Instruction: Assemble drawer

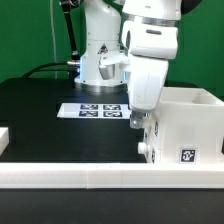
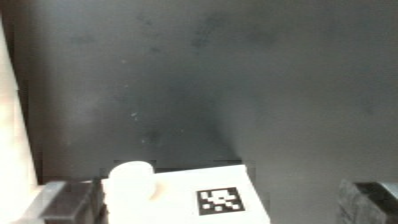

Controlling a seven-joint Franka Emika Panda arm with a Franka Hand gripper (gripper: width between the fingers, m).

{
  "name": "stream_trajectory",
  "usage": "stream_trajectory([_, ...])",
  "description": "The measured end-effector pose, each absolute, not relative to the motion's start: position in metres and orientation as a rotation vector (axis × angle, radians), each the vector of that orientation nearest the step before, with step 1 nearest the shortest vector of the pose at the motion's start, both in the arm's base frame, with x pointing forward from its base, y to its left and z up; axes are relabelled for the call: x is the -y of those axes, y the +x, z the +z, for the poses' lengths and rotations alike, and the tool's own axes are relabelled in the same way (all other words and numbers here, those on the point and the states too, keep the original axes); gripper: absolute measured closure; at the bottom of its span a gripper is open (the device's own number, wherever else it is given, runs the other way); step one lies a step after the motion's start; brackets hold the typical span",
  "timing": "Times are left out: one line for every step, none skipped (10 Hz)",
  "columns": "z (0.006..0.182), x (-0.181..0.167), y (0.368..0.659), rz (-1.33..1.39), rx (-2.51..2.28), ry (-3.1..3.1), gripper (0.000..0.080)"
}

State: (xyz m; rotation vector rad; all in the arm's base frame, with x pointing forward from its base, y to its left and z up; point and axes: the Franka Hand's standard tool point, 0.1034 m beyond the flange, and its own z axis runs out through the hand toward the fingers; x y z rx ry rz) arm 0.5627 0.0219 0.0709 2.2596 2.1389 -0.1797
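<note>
A white open-topped drawer box [image 1: 186, 122] stands on the black table at the exterior view's right, with a marker tag on its front face. My gripper [image 1: 139, 121] hangs right at the box's left wall. In the wrist view a white tagged panel [image 2: 210, 196] with a rounded white peg [image 2: 130, 180] lies between my fingers. My gripper [image 2: 222, 205] is open: the left finger [image 2: 71, 205] is close to the panel, and the right finger [image 2: 374, 197] stands well apart from it.
The marker board [image 1: 100, 110] lies on the table behind my gripper. A long white rail [image 1: 90, 180] runs along the front edge; it also shows as a white strip in the wrist view [image 2: 13, 120]. The robot base [image 1: 100, 60] stands at the back.
</note>
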Motion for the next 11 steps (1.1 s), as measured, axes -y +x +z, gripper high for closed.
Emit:
stream_trajectory([0.07,-0.013,0.561,-0.187,-2.142,2.258,0.0151])
stream_trajectory([0.068,0.003,0.559,-0.2,-2.175,2.233,0.0151])
stream_trajectory([0.067,0.025,0.557,-0.213,-2.177,2.23,0.0151])
stream_trajectory([0.069,0.038,0.557,-0.215,-2.154,2.245,0.0151])
stream_trajectory([0.075,0.044,0.56,-0.19,-2.134,2.243,0.0151])
stream_trajectory([0.083,0.043,0.563,-0.114,-2.104,2.228,0.0151])
stream_trajectory([0.089,0.038,0.561,-0.019,-2.066,2.216,0.0151])
stream_trajectory([0.086,0.036,0.551,0.01,-2.056,2.22,0.0151])
stream_trajectory([0.085,0.037,0.551,-0.002,-2.059,2.224,0.0151])
stream_trajectory([0.085,0.037,0.552,-0.001,-2.059,2.224,0.0151])
stream_trajectory([0.085,0.037,0.551,-0.003,-2.06,2.224,0.0151])
